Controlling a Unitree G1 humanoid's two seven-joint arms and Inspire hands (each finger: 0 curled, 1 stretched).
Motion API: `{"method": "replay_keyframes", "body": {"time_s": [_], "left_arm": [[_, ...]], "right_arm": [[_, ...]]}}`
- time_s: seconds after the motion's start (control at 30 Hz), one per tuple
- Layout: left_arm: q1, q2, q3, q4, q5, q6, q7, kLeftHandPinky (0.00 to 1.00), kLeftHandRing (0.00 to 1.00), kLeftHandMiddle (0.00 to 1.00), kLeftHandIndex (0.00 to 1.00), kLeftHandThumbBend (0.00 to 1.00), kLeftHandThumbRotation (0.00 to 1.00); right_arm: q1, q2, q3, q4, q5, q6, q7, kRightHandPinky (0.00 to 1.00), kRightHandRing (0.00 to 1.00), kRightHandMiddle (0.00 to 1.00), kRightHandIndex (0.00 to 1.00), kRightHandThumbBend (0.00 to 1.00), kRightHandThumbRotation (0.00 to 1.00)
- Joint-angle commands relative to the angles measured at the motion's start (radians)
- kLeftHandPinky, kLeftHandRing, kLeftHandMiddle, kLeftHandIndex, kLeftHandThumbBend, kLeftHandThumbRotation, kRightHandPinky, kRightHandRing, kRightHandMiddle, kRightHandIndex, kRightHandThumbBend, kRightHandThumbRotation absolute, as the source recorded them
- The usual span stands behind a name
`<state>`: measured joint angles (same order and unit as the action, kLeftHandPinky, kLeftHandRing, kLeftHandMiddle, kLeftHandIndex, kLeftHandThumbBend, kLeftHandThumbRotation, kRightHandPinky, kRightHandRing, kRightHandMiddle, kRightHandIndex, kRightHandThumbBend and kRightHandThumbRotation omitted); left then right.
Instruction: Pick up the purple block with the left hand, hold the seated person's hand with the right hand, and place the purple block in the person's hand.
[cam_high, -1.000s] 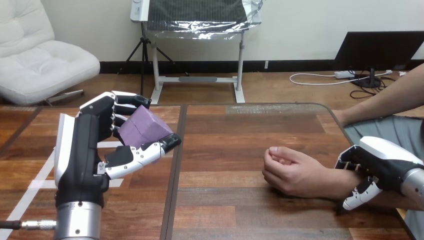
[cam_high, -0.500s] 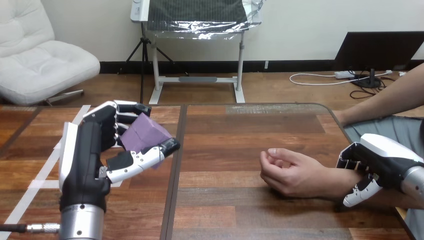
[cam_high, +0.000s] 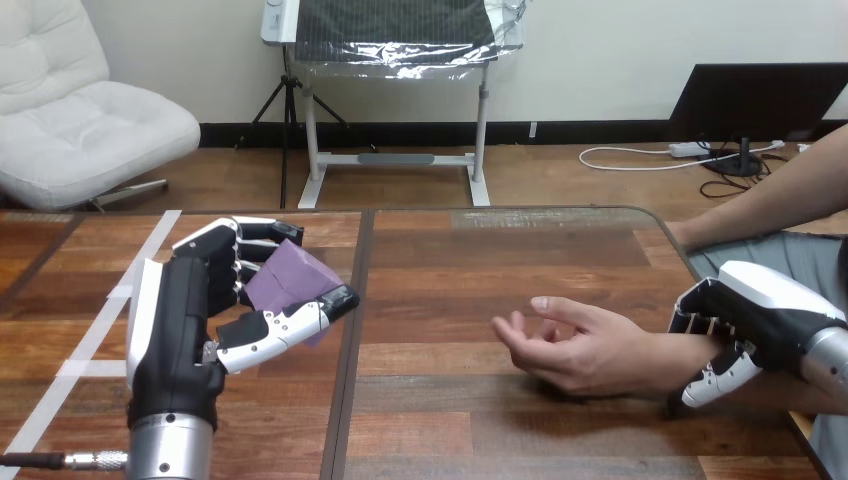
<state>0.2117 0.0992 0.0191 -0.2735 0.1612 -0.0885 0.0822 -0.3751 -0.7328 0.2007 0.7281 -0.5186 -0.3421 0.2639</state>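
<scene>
head view: left hand (cam_high: 180, 310) is up off the tabletop (cam_high: 470, 300), thumb side toward the cam, silver forearm coming in from the bottom edge. it's closed round the block (cam_high: 288, 280): fingers (cam_high: 235, 240) curl over the block's far top side, and the thumb (cam_high: 290, 322) clamps across its near lower edge. block is purple, tilted corner-up, just right of the palm, and clear of the tabletop as far as i can tell. white tape (cam_high: 95, 340) strips lie on the tabletop left of this hand. a dark seam (cam_high: 350, 330) in the tabletop runs just right of the thumb tip.

right hand (cam_high: 745, 315) is at the far right, low near the tabletop, closed on the person's wrist (cam_high: 670, 355): dark fingers hook over the wrist's far side, white thumb tip sits on its near side. person's hand (cam_high: 565, 345) lies just left of the right hand, resting on the tabletop, palm turned partly up, fingers loose & half open. it's between the two robot hands, nearer the right one, well apart from the left hand & block.
</scene>
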Motion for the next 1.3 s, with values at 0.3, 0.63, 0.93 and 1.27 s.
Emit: {"method": "replay_keyframes", "body": {"time_s": [0.3,0.63,0.93,1.27], "left_arm": [[-0.114,-0.014,0.016,0.080,-0.055,-0.051,0.004,0.28,0.34,0.39,0.43,0.69,0.00],[-0.164,-0.016,0.019,0.171,-0.068,-0.075,0.006,0.28,0.34,0.39,0.44,0.70,0.00],[-0.221,-0.017,0.019,0.271,-0.074,-0.089,0.003,0.29,0.35,0.41,0.44,0.71,0.00],[-0.297,-0.014,0.014,0.399,-0.074,-0.107,0.004,0.31,0.37,0.42,0.45,0.69,0.00]], "right_arm": [[0.064,0.105,0.071,0.082,0.022,-0.002,0.050,0.26,0.33,0.40,0.43,0.89,0.00],[0.060,0.100,0.055,0.045,0.049,0.006,0.058,0.24,0.32,0.40,0.44,0.89,0.00],[0.058,0.087,0.044,-0.024,0.071,0.029,0.074,0.27,0.34,0.42,0.46,0.90,0.00],[0.055,0.078,0.021,-0.083,0.109,0.042,0.094,0.31,0.38,0.45,0.47,0.92,0.00]]}}
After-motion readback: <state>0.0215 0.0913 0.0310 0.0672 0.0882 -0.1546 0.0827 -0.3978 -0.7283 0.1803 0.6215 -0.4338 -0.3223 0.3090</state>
